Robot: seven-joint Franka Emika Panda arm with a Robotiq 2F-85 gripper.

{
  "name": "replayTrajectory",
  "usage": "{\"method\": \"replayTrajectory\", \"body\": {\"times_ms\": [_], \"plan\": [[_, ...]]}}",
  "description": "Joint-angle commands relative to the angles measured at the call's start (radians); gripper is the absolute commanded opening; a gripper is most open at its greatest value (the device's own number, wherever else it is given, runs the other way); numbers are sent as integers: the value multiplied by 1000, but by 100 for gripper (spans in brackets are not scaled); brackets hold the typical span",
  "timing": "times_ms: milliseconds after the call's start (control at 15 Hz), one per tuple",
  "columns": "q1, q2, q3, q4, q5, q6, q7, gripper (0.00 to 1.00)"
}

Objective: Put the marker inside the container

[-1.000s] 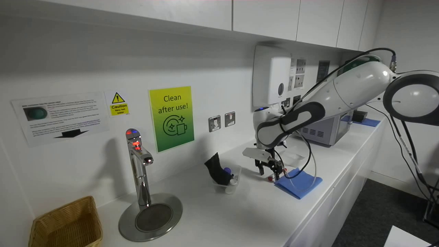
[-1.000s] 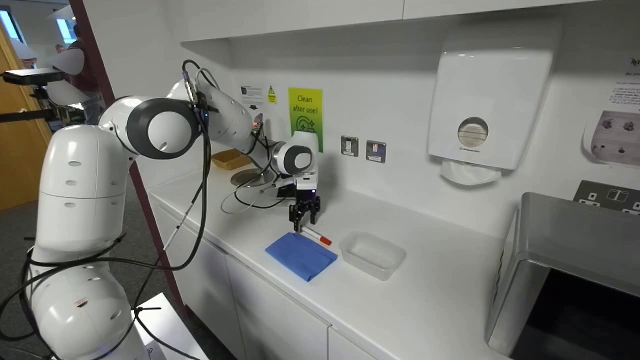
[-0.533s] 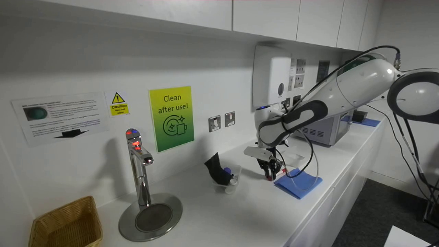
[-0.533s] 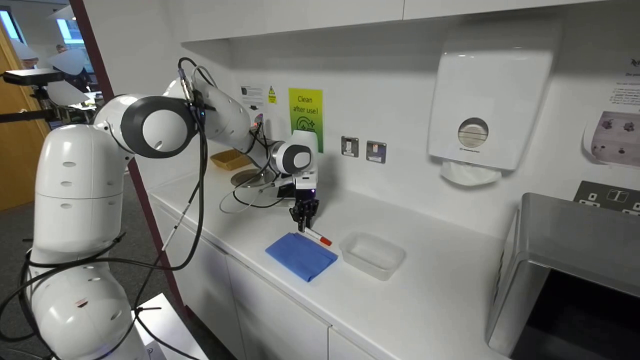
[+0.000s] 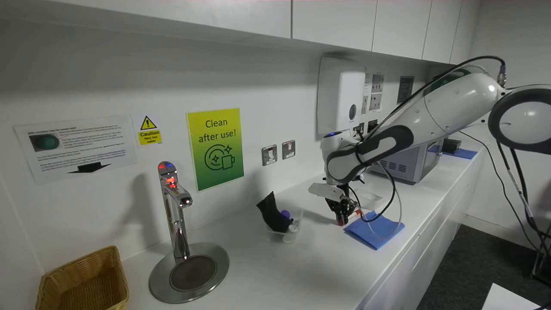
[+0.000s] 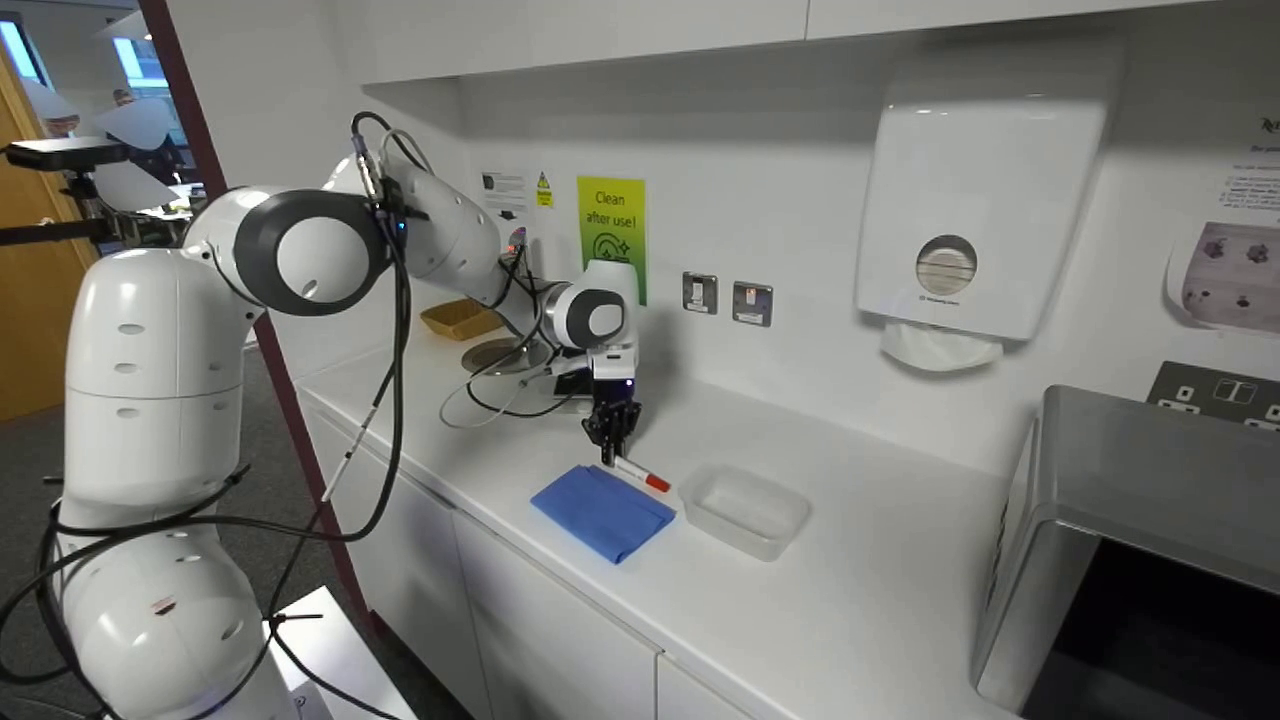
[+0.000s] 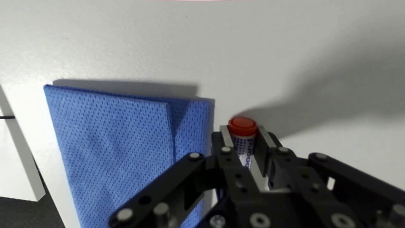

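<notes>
My gripper (image 7: 245, 134) is shut on the marker (image 7: 242, 127), whose red end and white printed barrel stand between the two pads. In both exterior views the marker (image 6: 634, 470) stretches out from under the fingertips, its red cap facing a see-through tub. Whether it touches the countertop I cannot tell. Two see-through tubs show: one tub (image 5: 297, 224) by the wall holds a dark, pouch-like item (image 5: 273, 215), the other tub (image 6: 745, 505) stands just past the marker's red cap. Which of these is the container I cannot tell.
A folded blue cloth (image 7: 117, 136) lies right beside the gripper. The tap (image 5: 175, 219) and a wicker basket (image 5: 86, 282) are at one end of the counter, a microwave (image 6: 1130, 560) at the other. Cabinets (image 5: 335, 21) hang above.
My gripper's fingers have come together on the marker. The gripper and the marker have shifted slightly; in both exterior views they stand a little further right. Tubs and cloth stay put.
</notes>
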Motion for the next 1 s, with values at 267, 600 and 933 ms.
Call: {"method": "replayTrajectory", "body": {"times_ms": [267, 600, 933], "plan": [[1, -104, -20, -44, -83, 6, 39, 6], [-11, -129, -15, -37, -82, 2, 22, 6], [-22, -149, -18, -44, -80, -4, 15, 6]]}}
